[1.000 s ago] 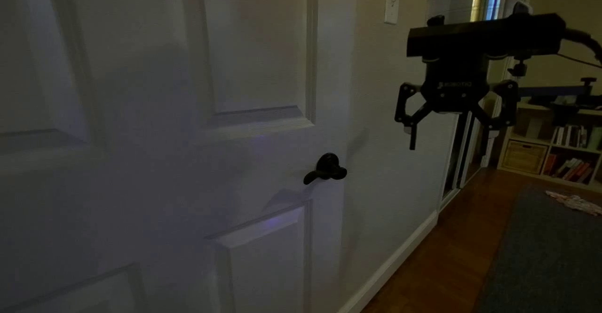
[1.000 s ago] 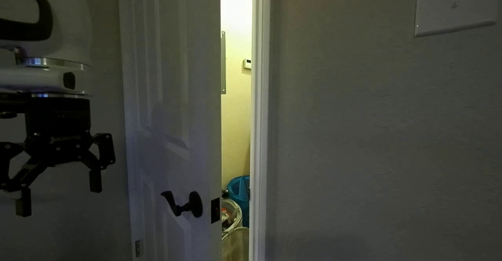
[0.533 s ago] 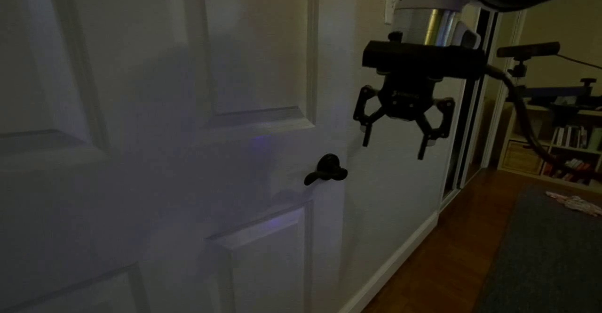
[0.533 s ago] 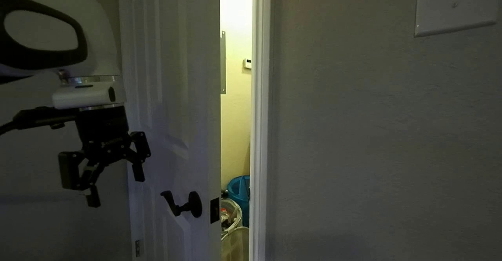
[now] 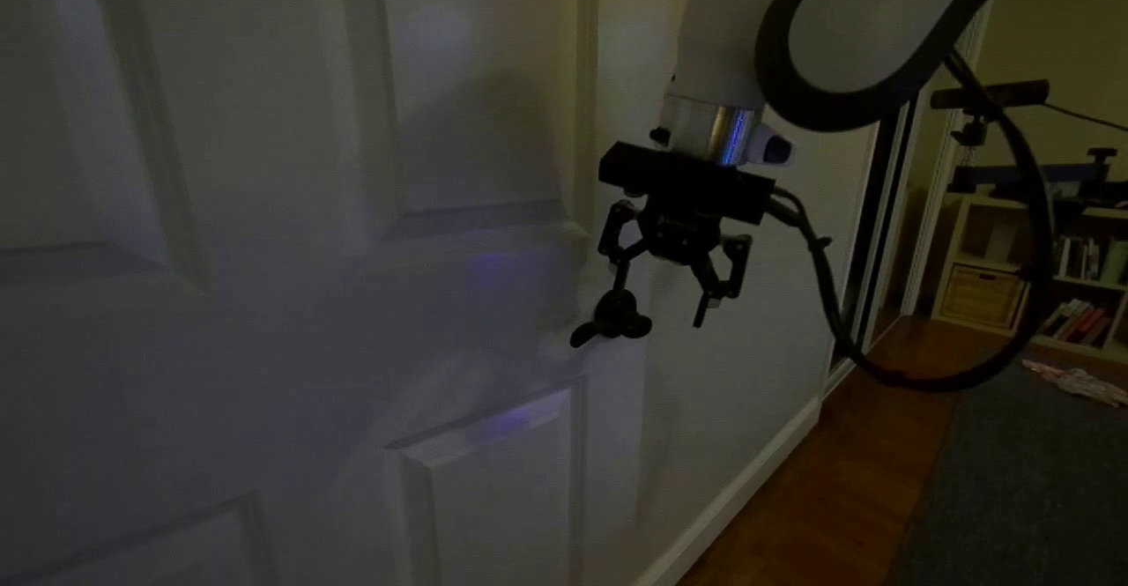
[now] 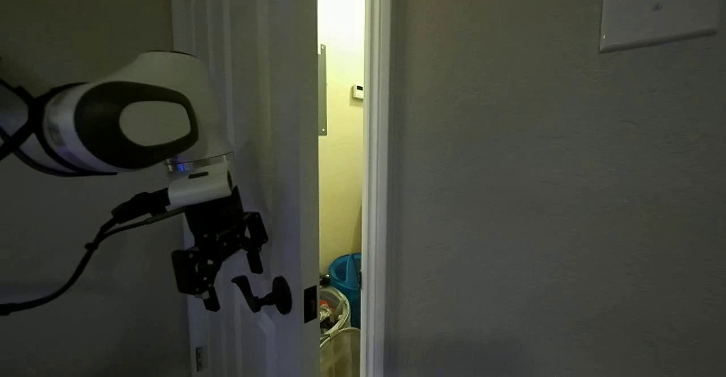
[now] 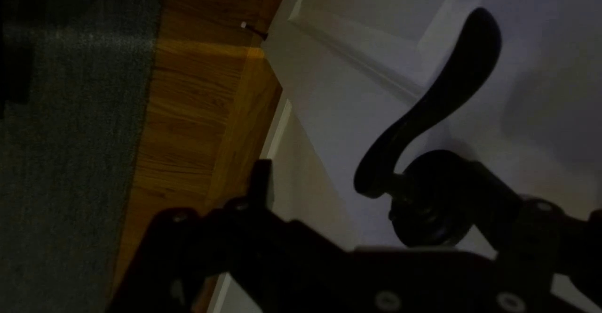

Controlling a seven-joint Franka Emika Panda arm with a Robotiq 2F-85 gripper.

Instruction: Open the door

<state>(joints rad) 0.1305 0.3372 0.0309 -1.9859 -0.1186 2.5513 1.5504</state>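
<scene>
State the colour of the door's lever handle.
The lever handle is black or nearly so; it shows best in the wrist view.

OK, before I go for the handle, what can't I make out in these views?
Handle: part of its round base, behind a finger of the tool in the wrist view.
Door: top, cut off by the upper edge in both exterior views.
Blue container: one side, behind the door frame in an exterior view.
White wall unit: display too small to read in an exterior view.
</scene>
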